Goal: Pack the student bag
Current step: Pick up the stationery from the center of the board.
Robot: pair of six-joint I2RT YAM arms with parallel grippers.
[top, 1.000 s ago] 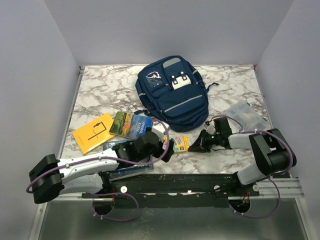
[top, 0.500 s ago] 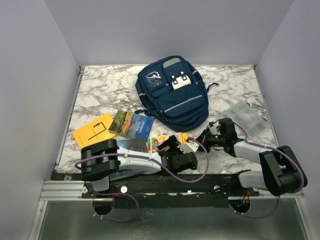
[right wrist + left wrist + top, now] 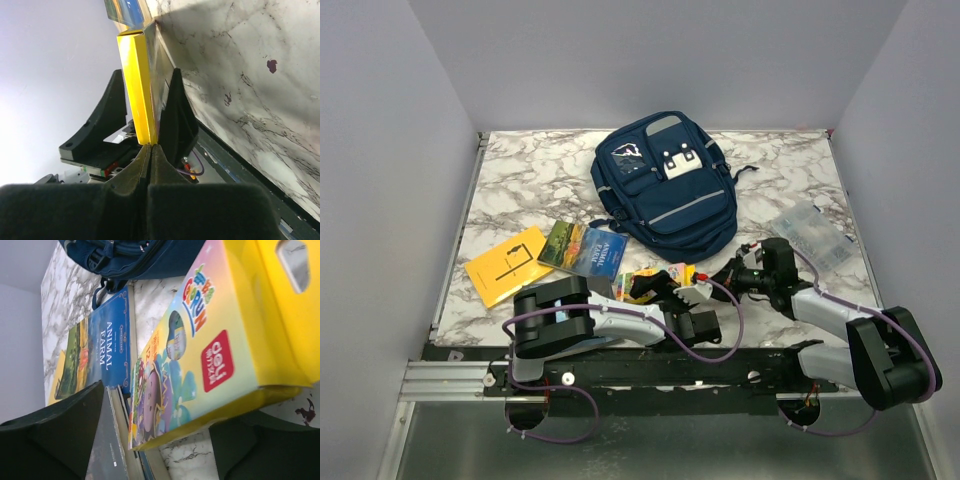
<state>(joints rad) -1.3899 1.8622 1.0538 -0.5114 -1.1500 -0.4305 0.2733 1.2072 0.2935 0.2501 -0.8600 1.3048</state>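
The student bag (image 3: 665, 185), navy with grey stripes and white clips, lies at the back centre, zipped. A yellow crayon box (image 3: 663, 282) with a colourful front is held up off the marble in front of it. My left gripper (image 3: 667, 290) is open and straddles the crayon box (image 3: 215, 340). In the left wrist view, the left gripper (image 3: 160, 412) has one finger by the box's yellow edge and the other standing off from it. My right gripper (image 3: 728, 275) is shut, and in the right wrist view its (image 3: 150, 146) tips touch the end of the crayon box (image 3: 137, 90).
An "Animal Farm" book (image 3: 583, 248) and a yellow booklet (image 3: 508, 263) lie left of the box. A dark notebook (image 3: 107, 440) sits under my left finger. A clear plastic case (image 3: 812, 232) lies right of the bag. The near table edge is just behind both wrists.
My left arm came down a little by the crayon box and its jaws have narrowed a little. My right gripper stayed shut and rose.
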